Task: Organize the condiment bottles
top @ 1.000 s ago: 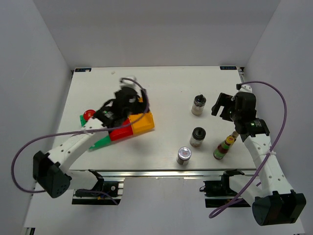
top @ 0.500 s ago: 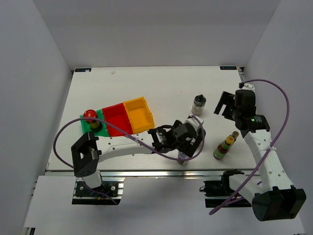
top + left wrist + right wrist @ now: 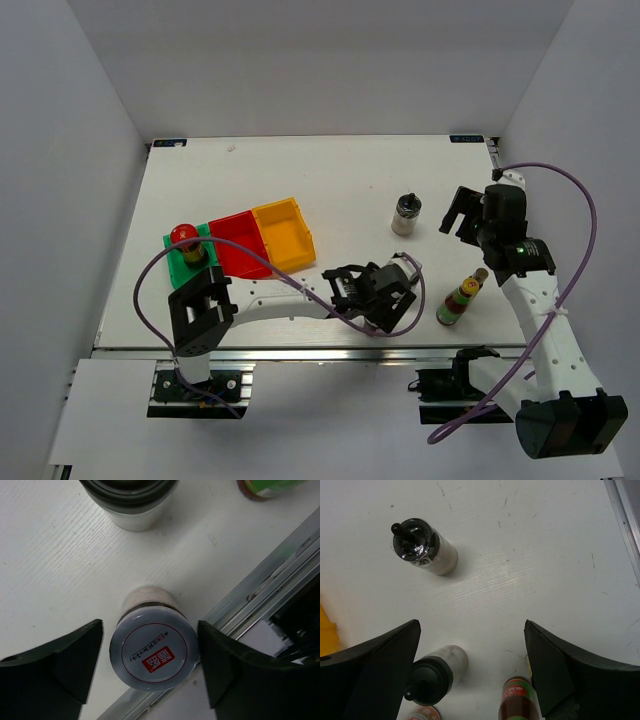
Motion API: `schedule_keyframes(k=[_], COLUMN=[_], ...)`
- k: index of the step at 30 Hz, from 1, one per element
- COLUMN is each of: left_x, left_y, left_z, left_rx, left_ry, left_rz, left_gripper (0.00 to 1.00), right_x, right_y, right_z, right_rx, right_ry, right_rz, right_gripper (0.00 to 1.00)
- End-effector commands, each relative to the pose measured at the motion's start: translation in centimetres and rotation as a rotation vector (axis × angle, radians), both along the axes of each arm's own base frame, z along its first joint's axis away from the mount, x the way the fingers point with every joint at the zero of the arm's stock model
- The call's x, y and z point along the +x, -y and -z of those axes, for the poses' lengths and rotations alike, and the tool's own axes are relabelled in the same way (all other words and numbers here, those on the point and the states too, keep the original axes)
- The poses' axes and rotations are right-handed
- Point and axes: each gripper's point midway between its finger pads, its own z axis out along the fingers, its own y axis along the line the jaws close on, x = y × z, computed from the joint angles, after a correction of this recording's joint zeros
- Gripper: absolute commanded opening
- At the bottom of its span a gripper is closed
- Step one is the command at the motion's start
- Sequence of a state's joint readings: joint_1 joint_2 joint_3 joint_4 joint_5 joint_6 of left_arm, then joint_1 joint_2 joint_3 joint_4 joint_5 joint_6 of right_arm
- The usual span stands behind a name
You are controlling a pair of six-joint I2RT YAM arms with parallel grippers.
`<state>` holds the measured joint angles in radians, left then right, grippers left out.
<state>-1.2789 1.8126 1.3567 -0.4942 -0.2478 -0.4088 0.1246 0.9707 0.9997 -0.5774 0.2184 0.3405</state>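
Note:
My left gripper (image 3: 383,303) is open, its fingers (image 3: 65,665) on either side of the silver-lid jar (image 3: 154,650), which stands upright at the table's front edge. The black-lid jar (image 3: 131,502) stands just behind it, partly hidden by the gripper in the top view (image 3: 407,266). The slim sauce bottle (image 3: 458,298) with its green neck stands to the right. A dark-lid jar (image 3: 406,213) stands farther back. A red-lid jar (image 3: 184,240) sits in the green bin (image 3: 180,262). My right gripper (image 3: 458,212) is open and empty, right of the dark-lid jar (image 3: 422,545).
A red bin (image 3: 240,245) and a yellow bin (image 3: 285,235) adjoin the green one at left. The table's front aluminium rail (image 3: 260,580) runs right beside the silver-lid jar. The black-lid jar (image 3: 435,677) and sauce bottle (image 3: 520,700) lie below my right fingers.
My left arm swung from the bins to the front right and now brackets the silver-lid jar. The red-lid jar stays in the green bin. The right arm barely moved.

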Motion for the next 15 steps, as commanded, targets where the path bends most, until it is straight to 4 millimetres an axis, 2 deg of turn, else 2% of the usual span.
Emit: schedule_keyframes(k=[1,5,8,12,15], left_x=[-0.4,0.0,0.3,1.3,3.0], left_y=[0.9,0.5,0.0,-1.4,-3.3], left_z=[-1.8,-2.2,-2.7,-4.1,-6.3], left_rx=[-0.040,-0.038,-0.040,-0.036,-0.041], left_ry=[0.001,0.022,0.040,0.090,0.162], left_rz=[0.013,-0.011,-0.031,-0.094,-0.178], left_gripper=[0.80,0.54,0.44,0.23,0.20], right_x=[0.0,-0.2,-0.3,-0.2,-0.1], right_y=[0.1,-0.1,-0.2,-1.0,-1.6], right_z=[-0.6,-1.1,-1.6,-1.9,-2.0], right_rx=[0.004,0.013,0.019,0.039,0.051], right_ry=[0.030,0.046,0.066,0.076,0.084], right_rz=[0.005,-0.001,-0.014,-0.053,-0.089], right_gripper=[0.89,0.89,0.89,0.89,0.89])
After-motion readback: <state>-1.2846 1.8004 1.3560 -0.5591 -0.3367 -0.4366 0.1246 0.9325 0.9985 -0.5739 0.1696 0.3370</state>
